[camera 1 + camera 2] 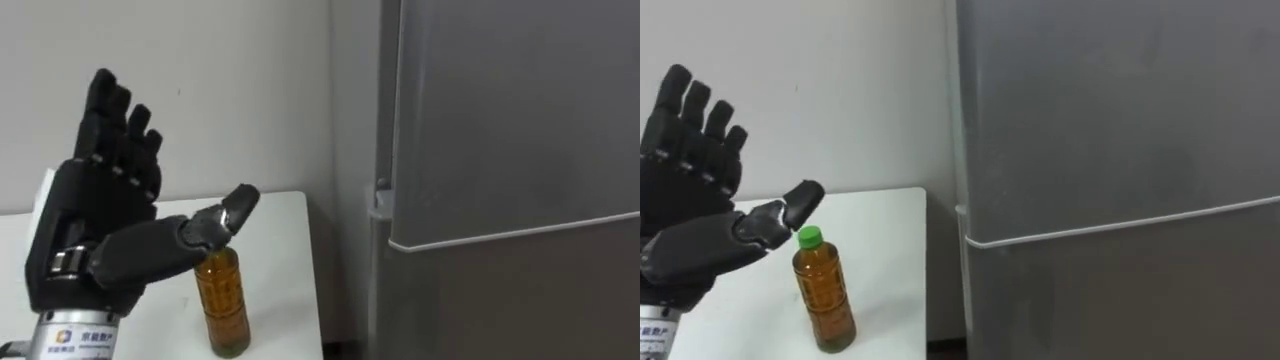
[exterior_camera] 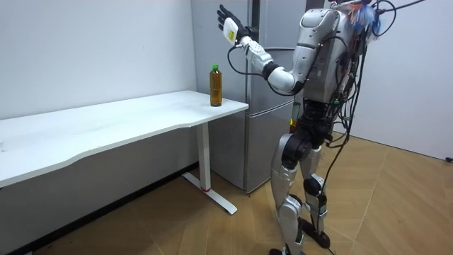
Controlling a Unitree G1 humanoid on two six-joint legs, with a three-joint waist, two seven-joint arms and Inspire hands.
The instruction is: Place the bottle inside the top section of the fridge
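Note:
A bottle [image 1: 222, 305] of amber drink with a green cap [image 1: 811, 237] stands upright on the white table [image 1: 280, 250], near the corner beside the fridge. My left hand [image 1: 95, 230] is raised above and in front of the bottle, open, its fingers spread upward and its thumb stretched out over the cap; it holds nothing. The grey fridge's upper door [image 1: 510, 110] is slightly ajar, and a seam divides it from the lower door [image 1: 500, 300]. In the room view I stand before the fridge [image 2: 272, 18] with that hand [image 2: 230, 28] lifted higher than the bottle [image 2: 216, 85].
The long white table [image 2: 127, 120] runs along the wall to the room view's left on a white leg [image 2: 205, 159]. Its end stops close to the fridge's side. Wooden floor [image 2: 396, 198] lies open behind me.

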